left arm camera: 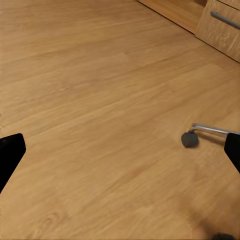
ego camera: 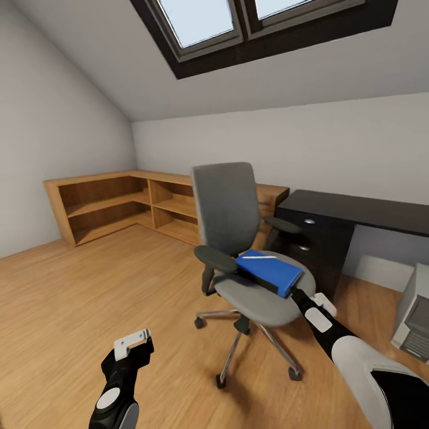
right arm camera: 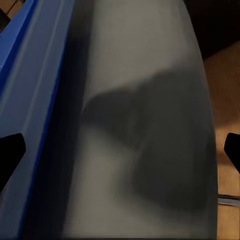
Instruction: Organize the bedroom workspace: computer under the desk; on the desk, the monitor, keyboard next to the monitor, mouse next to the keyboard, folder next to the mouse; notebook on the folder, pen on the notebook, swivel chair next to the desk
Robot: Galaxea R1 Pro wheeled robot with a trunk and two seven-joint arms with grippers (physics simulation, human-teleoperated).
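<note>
Lower left, the left gripper (ego camera: pixel 132 344) idles with jaws spread, empty. Right gripper (right arm camera: pixel 120 150), jaws wide, hovers at the swivel chair (ego camera: pixel 238 238) seat beside the blue folder (ego camera: pixel 268 271), centre frame. A nudge could roll the chair; the white pen (ego camera: pixel 260 257) might slide off. Desk at right.

We see the swivel chair (ego camera: pixel 238 238) standing on the wooden floor (ego camera: pixel 89 298), apart from the black desk (ego camera: pixel 357 208) behind it. The blue folder (ego camera: pixel 268 271) lies on the seat toward its right edge, with a white pen (ego camera: pixel 260 257) on top near the back corner. Our right gripper (ego camera: pixel 296 294) sits at the folder's front corner, by the seat's edge; its fingers are spread wide. Our left gripper (ego camera: pixel 132 344) hangs low over the floor. The computer (ego camera: pixel 414 316) stands on the floor beside the desk, and a wooden shelving unit (ego camera: pixel 137 202) lines the wall.
</note>
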